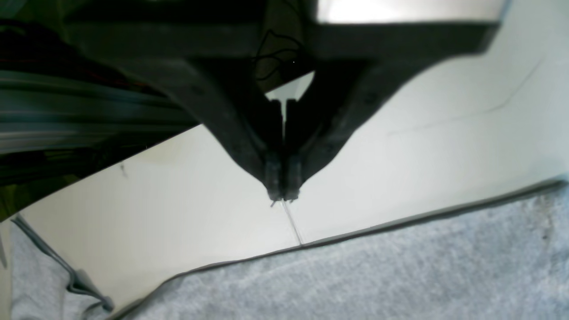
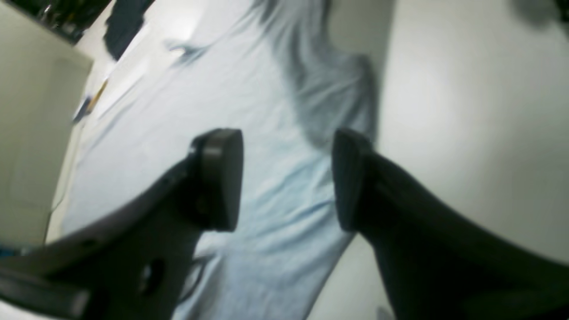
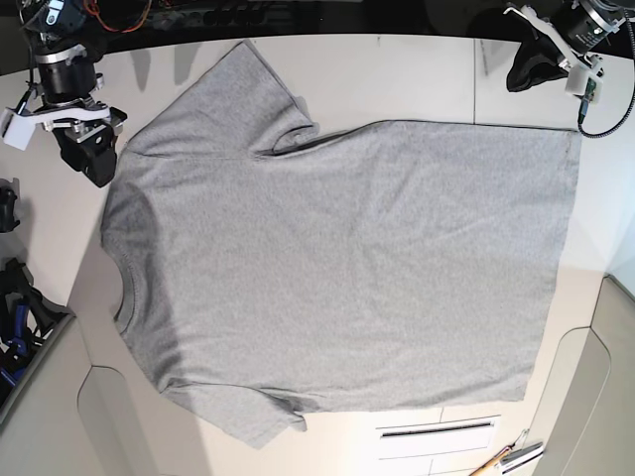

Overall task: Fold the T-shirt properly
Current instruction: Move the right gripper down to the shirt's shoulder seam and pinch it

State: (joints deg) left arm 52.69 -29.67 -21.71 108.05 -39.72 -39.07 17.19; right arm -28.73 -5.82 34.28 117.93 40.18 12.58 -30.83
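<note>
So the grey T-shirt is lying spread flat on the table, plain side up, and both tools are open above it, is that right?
Not quite. The T-shirt does lie spread flat, plain side up, but only the right tool is open. The left wrist view shows the left tool shut, holding nothing, over bare table beside the shirt's edge.

A large heather-grey short-sleeved cotton T-shirt [image 3: 337, 268] lies spread flat, plain side up, on the white table [image 3: 417, 69]. Its round ribbed collar points toward the table's left edge in the base view and its straight hem toward the right edge. One sleeve reaches up toward the table's far edge, the other toward the near edge. The fabric is mostly smooth, with faint wrinkles near the upper sleeve's armpit.
</note>
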